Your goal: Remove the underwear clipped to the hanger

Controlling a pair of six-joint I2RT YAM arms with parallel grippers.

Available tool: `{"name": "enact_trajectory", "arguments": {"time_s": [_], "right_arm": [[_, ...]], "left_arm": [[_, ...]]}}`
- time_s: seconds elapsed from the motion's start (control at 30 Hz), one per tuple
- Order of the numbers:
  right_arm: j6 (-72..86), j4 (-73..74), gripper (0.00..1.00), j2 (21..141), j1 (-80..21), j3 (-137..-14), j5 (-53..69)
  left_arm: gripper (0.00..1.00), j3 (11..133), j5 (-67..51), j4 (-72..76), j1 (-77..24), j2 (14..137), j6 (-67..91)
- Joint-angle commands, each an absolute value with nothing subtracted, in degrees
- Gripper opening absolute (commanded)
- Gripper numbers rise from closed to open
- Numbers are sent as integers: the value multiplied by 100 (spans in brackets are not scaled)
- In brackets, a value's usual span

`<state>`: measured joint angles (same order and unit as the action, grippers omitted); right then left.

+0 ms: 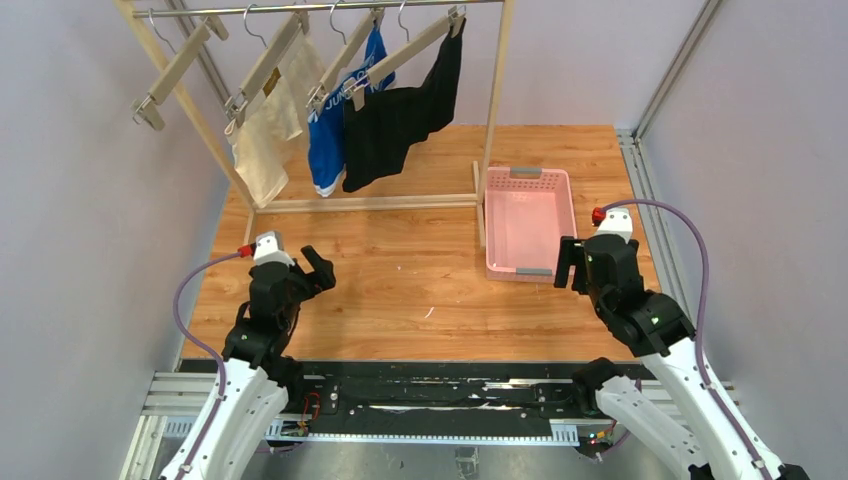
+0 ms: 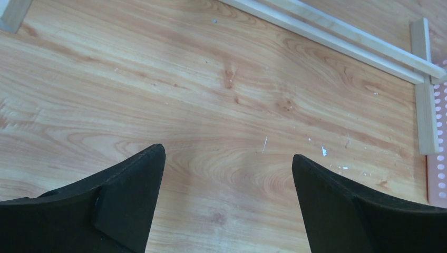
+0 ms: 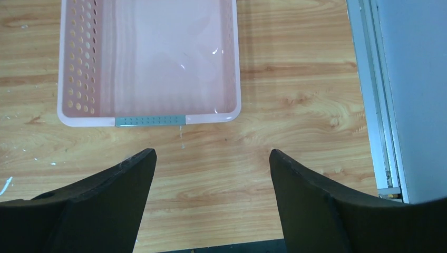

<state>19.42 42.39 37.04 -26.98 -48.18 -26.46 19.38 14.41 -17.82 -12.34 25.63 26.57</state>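
Observation:
Three briefs hang clipped to wooden hangers on a rack at the back: cream-beige underwear [image 1: 266, 125], blue underwear with white lettering [image 1: 335, 125] and black underwear [image 1: 400, 115]. A fourth hanger [image 1: 175, 70] at the far left is bare. My left gripper [image 1: 322, 268] is open and empty, low over the table well in front of the rack; it also shows in the left wrist view [image 2: 227, 153]. My right gripper [image 1: 565, 264] is open and empty just in front of the pink basket [image 1: 566, 205]; the right wrist view shows it too [image 3: 213, 154].
The rack's wooden base rails [image 2: 337, 39] lie on the table ahead of the left gripper. The pink basket [image 3: 232, 63] holds nothing and sits right of the rack post. A metal rail [image 3: 379, 105] runs along the table's right edge. Grey walls stand on both sides.

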Motion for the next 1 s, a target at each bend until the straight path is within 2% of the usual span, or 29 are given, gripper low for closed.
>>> {"name": "enact_trajectory", "arguments": {"time_s": [0.0, 0.37, 0.57, 0.83, 0.97], "right_arm": [[2110, 4375, 81, 3653, -2821, -4695, -2616], [2039, 4302, 81, 3340, -2821, -4683, -2425], [1994, 4008, 81, 3423, -2821, -4605, -2149], [1923, 3948, 81, 3514, -2820, -4705, -2056], [1841, 3913, 81, 3464, -2821, -4732, -2106]], "left_arm": [[98, 1882, 1342, -1908, -1291, 2525, 2737], [98, 2066, 1398, -1460, -1616, 3154, 2503], [98, 3036, 2114, -1307, -2739, 4221, 1849], [98, 4469, 1993, -1401, -3810, 5637, 1395], [98, 5216, 2670, -1607, -4772, 6004, 802]]}}
